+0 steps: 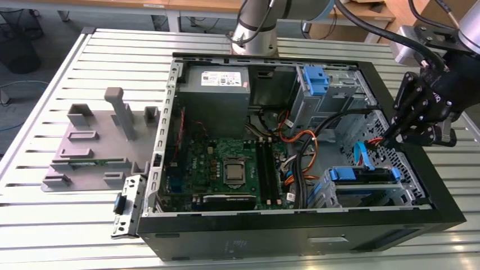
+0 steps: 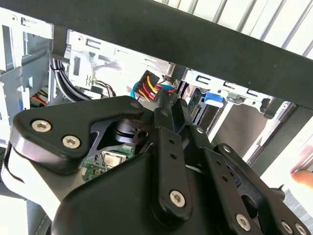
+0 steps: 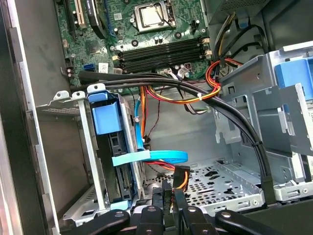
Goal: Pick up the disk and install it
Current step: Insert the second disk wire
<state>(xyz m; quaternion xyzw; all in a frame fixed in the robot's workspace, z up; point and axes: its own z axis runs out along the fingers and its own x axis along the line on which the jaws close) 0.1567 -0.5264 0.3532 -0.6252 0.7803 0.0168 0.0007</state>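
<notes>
At the near edge of the first wrist view, the gripper [image 3: 168,195] reaches into an open computer case [image 1: 300,239]. Its black fingers [image 3: 155,197] are closed together around a small black power plug [image 3: 177,175] with red, orange and yellow wires. The second wrist view shows the same grasp from behind the gripper [image 2: 165,105], with the coloured wires [image 2: 149,89] fanning out just past the fingertips. In the exterior view, the gripper [image 1: 388,140] hangs over the case wall on the exterior view's right.

Just beside the plug, the disk [image 3: 116,166] sits on edge inside a metal drive cage [image 3: 85,147]. Its dark end faces the camera and a blue plastic bracket [image 3: 106,117] frames it. A flat blue data cable [image 3: 164,156] curls across in front of the disk, close to the plug. In the exterior view, the disk [image 1: 365,175] lies in the cage at the near corner of the case, on the exterior view's right, below the gripper.

Farther in, thick black cables [image 3: 161,81] run across the case. Beyond them, the green circuit board [image 3: 146,29] lies flat on the case floor.

In the exterior view, a grey power supply box [image 1: 217,84] sits at the far end of the case. A second metal cage with a blue latch [image 1: 318,81] stands next to the box. The case rests on a slatted metal table [image 1: 75,62]. A grey holder [image 1: 98,146] lies on the table, on the exterior view's left.
</notes>
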